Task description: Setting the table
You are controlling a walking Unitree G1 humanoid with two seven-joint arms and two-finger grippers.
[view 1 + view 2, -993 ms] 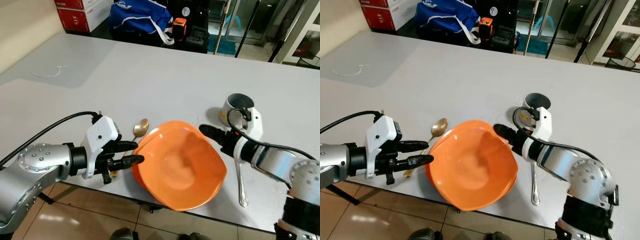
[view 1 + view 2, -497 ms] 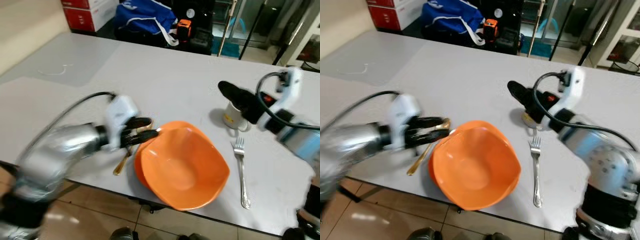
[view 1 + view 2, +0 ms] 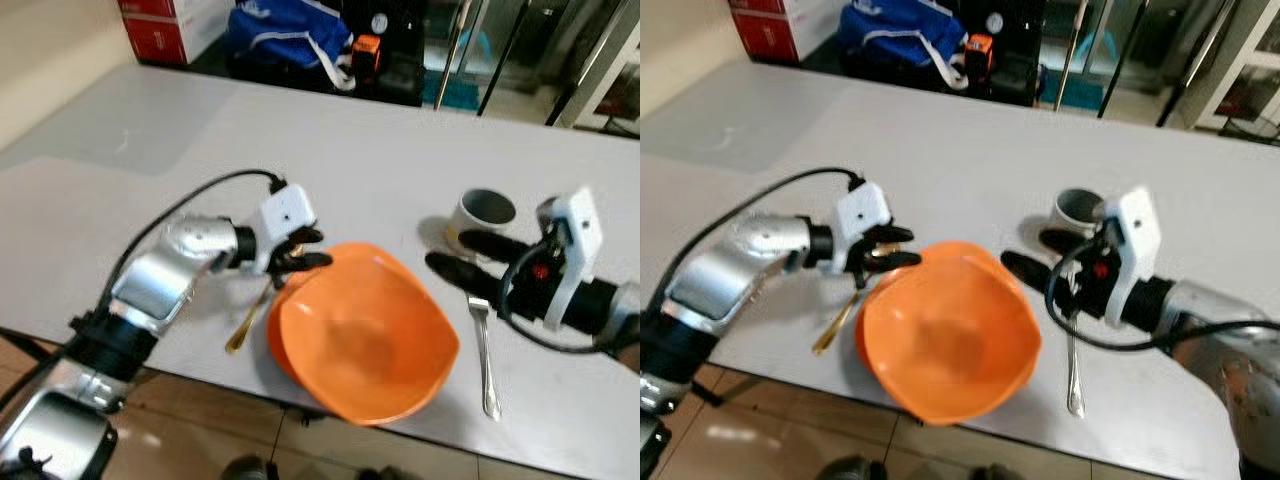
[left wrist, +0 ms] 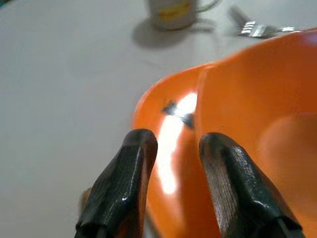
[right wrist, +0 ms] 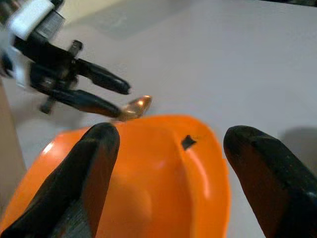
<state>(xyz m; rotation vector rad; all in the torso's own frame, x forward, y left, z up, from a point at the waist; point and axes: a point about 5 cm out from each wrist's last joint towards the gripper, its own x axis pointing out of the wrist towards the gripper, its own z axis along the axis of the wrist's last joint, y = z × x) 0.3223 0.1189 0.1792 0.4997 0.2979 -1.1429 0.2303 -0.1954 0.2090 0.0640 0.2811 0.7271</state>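
Two grippers flank the orange bowl (image 3: 360, 335) near the front edge of the grey table (image 3: 330, 160) — looks like two bowls nested, one rim showing inside the other in the left wrist view. Left gripper (image 3: 305, 250) sits at the bowl's far-left rim, fingers (image 4: 121, 183) parted, one finger outside the rim, the other over the bowl. Nothing gripped. Right gripper (image 3: 470, 257) hovers on the bowl's right side, fingers spread wide, empty, between the bowl and the white mug (image 3: 480, 215). Gold spoon (image 3: 245, 320) lies on the table left of the bowl, partly under the left gripper; fork (image 3: 482, 345) lies right of the bowl, tines toward the mug.

Step in hand, by judgement: taking hold of the bowl rim with the left gripper, likely to shift it or separate the stack. Next move calls for closing the fingers squarely on the rim — the smooth plastic wall may slip, and the bowl overhangs the front edge, so any pull should go away from that edge, toward the table's middle
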